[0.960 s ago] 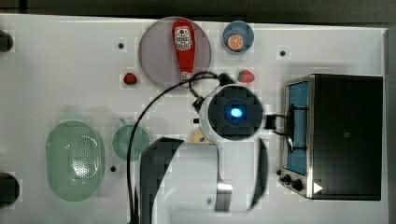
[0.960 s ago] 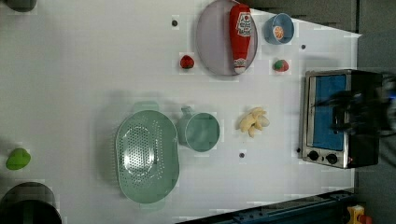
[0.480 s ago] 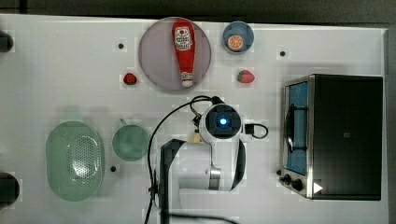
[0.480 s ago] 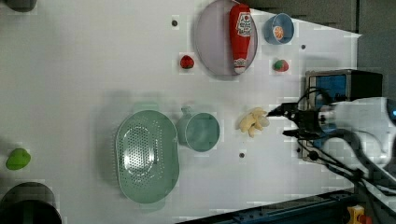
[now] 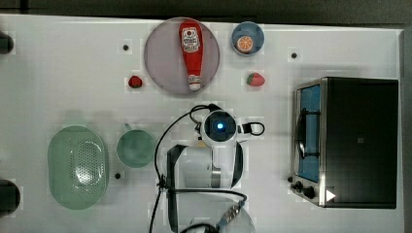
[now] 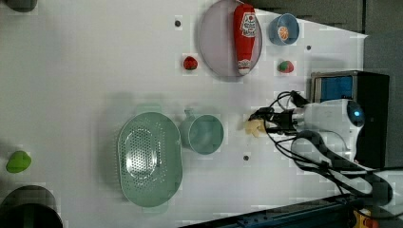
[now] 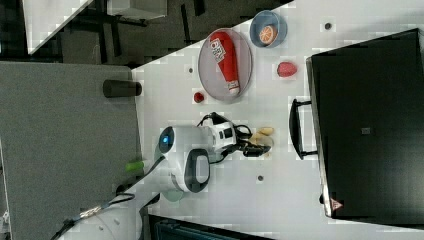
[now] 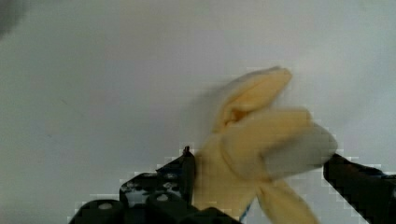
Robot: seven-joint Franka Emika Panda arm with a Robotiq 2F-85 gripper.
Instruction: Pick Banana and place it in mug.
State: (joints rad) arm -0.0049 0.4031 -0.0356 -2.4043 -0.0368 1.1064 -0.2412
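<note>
The banana (image 6: 253, 128) is pale yellow with splayed peel flaps and lies on the white table (image 6: 95, 71), just to the right of the mug in the left view. It also appears as the banana (image 8: 254, 144) close up and as the banana (image 7: 263, 133) beside the arm. My gripper (image 6: 262, 122) is down at it and open, one dark finger (image 8: 180, 170) against one side and the other finger (image 8: 359, 179) on the far side. The pale green mug (image 5: 136, 148) stands upright and empty; in the left view the mug (image 6: 206, 134) is apart from the banana.
A perforated green oval dish (image 5: 77, 166) sits beside the mug. A ketchup bottle (image 5: 192, 51) lies on a round plate (image 5: 160, 58). Nearby are a blue bowl (image 5: 248, 39) holding an orange slice, a strawberry (image 5: 256, 79) and a toaster oven (image 5: 350, 141).
The arm came straight down on the banana from above it. The fingers now straddle it. The banana has stayed where it was.
</note>
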